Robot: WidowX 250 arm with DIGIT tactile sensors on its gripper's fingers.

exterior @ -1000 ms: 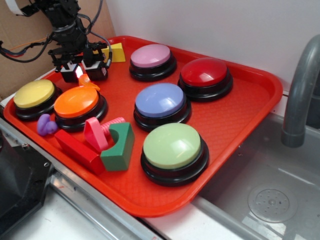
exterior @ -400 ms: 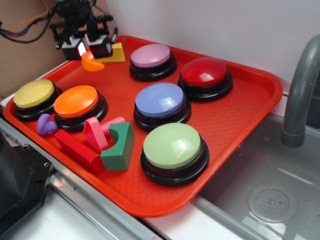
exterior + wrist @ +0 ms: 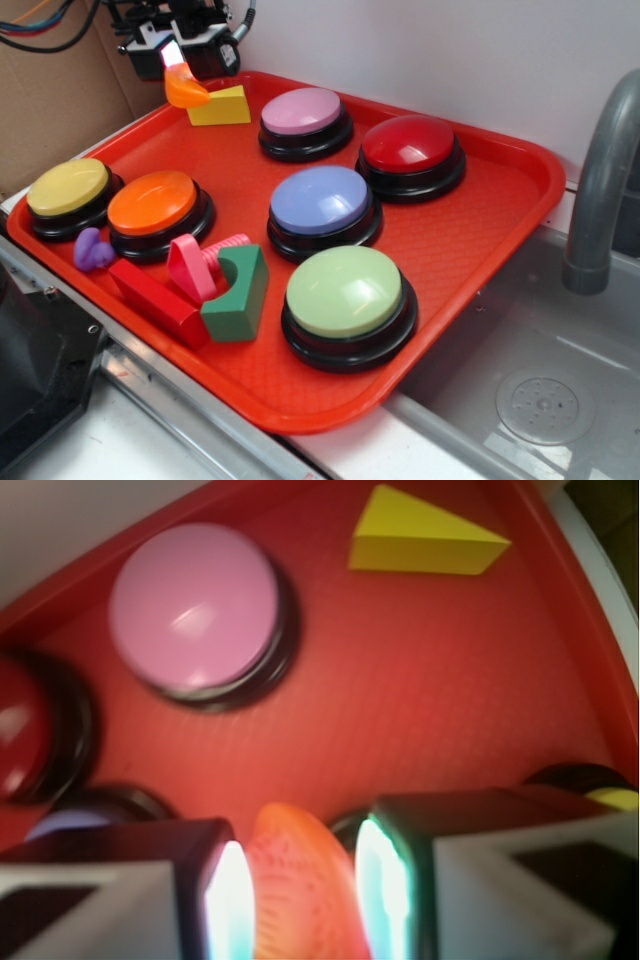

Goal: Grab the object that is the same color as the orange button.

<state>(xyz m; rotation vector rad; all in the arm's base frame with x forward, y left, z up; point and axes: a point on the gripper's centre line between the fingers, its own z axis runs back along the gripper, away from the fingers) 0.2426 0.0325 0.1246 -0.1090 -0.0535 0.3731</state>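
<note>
My gripper (image 3: pixel 176 60) is at the far left corner, high above the red tray (image 3: pixel 470 230), shut on the small glossy orange curved piece (image 3: pixel 185 92), which hangs below the fingers beside the yellow wedge block (image 3: pixel 220 105). In the wrist view the orange piece (image 3: pixel 300 890) sits clamped between the two glowing pads of the gripper (image 3: pixel 297 900). The orange button (image 3: pixel 152 203), a round dome on a black base, stands at the tray's left, well below and in front of the gripper.
On the tray: yellow button (image 3: pixel 68 188), pink button (image 3: pixel 302 112), red button (image 3: pixel 408 145), blue button (image 3: pixel 320 200), green button (image 3: pixel 344 292), a small purple piece (image 3: pixel 92 250), red, pink and green blocks (image 3: pixel 235 295). Cardboard wall at left, sink and faucet (image 3: pixel 600 180) at right.
The gripper has risen from beside the orange button and moved toward the far left corner, carrying the orange piece up off the tray.
</note>
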